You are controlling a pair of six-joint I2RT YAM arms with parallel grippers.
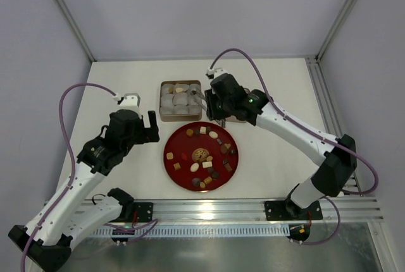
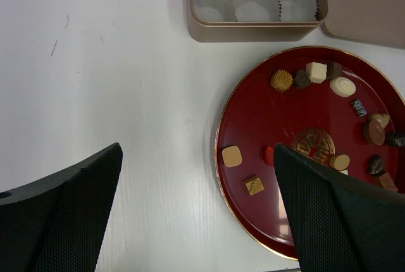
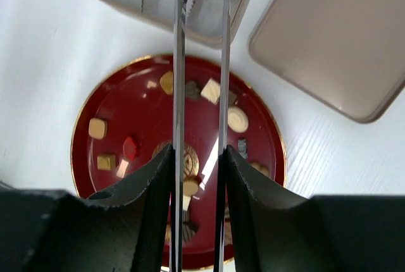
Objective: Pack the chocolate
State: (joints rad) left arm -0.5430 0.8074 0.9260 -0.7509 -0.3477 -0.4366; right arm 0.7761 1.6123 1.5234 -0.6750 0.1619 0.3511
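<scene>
Several pieces of chocolate [image 1: 201,155] in brown, tan, cream and red lie scattered on a red plate [image 1: 168,158]; the left wrist view shows them as chocolate [image 2: 281,80], the right wrist view as chocolate [image 3: 211,90]. My right gripper [image 3: 197,152] is shut on metal tweezers [image 3: 179,63]. Their two blades reach out over the gold box [image 3: 237,25] of white paper cups, with nothing seen between them. In the top view this right gripper [image 1: 212,104] hovers beside the box [image 1: 181,100]. My left gripper [image 2: 197,152] stands open and empty over the table at the plate's left rim [image 2: 218,139].
The box's flat lid [image 3: 329,38] lies on the table right of the box, partly under my right arm. A few sweets sit in the box's far row [image 1: 180,88]. White walls and frame posts enclose the table; a metal rail runs along the near edge [image 1: 253,212].
</scene>
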